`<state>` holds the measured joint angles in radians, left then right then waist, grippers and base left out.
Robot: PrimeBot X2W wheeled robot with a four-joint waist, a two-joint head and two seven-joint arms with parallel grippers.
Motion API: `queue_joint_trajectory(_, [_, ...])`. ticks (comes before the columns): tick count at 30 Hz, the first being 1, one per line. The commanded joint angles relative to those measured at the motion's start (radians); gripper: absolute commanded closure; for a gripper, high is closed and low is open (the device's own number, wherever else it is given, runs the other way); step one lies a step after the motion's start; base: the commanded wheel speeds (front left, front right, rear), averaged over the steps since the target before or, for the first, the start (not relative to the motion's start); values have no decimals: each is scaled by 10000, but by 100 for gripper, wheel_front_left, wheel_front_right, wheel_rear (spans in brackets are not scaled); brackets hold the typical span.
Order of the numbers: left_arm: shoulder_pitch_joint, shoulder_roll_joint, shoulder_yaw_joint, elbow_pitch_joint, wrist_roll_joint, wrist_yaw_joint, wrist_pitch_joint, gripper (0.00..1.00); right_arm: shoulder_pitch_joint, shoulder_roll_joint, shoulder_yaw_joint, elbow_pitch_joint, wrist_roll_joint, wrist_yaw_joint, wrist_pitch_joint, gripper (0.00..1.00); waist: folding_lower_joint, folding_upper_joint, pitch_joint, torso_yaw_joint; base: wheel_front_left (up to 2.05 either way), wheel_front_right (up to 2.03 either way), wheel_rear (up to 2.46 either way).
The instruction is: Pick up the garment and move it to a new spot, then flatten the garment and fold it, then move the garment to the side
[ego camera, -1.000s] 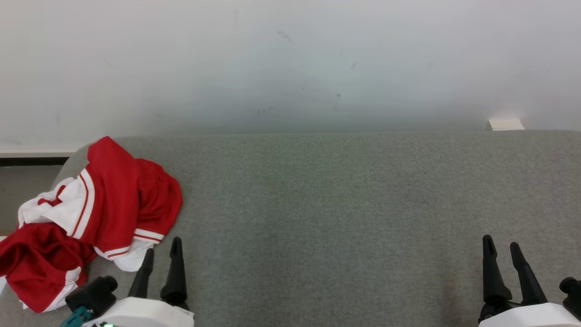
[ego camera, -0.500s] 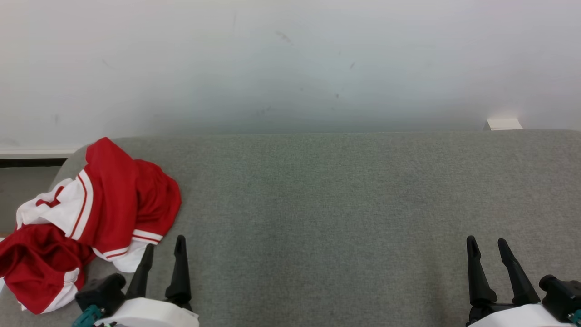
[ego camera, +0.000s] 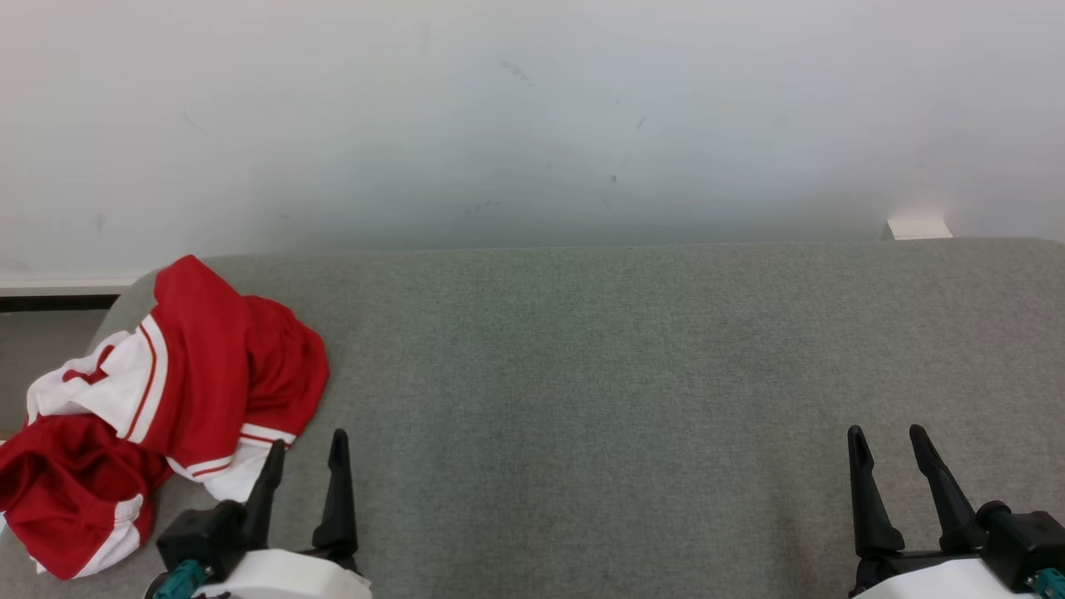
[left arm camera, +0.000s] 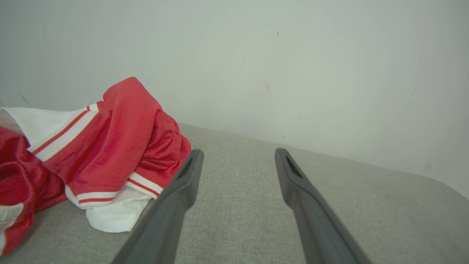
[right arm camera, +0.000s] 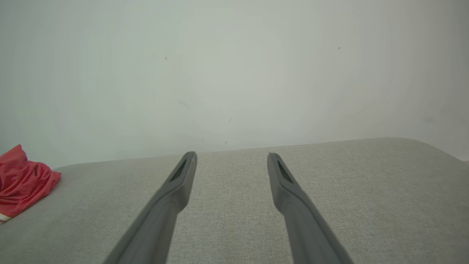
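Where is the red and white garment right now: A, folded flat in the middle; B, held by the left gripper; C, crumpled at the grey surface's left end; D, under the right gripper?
C: the garment lies bunched at the left end of the grey surface, beside the open, empty left gripper.

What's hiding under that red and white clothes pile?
The crumpled garment lies on the grey padded surface, which shows beside it. Whether anything else sits beneath the heap cannot be seen; the cloth covers it.
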<state>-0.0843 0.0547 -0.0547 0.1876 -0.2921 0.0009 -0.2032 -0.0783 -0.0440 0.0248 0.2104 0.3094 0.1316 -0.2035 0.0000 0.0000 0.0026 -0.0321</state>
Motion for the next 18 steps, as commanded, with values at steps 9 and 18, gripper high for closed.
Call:
queue_joint_trajectory(9, [-118, -2, 72, 76, 788, -67, -253, 0, -72, -88, 77, -67, -754, -14, -244, 0, 0, 0, 2, -43, 0, 0, 0])
queue_joint_trajectory(18, [-142, -27, 100, 67, 1352, -162, -423, 0, -62, -94, 139, -68, -1322, -15, -415, 0, 0, 0, 11, -94, 0, 0, 0])
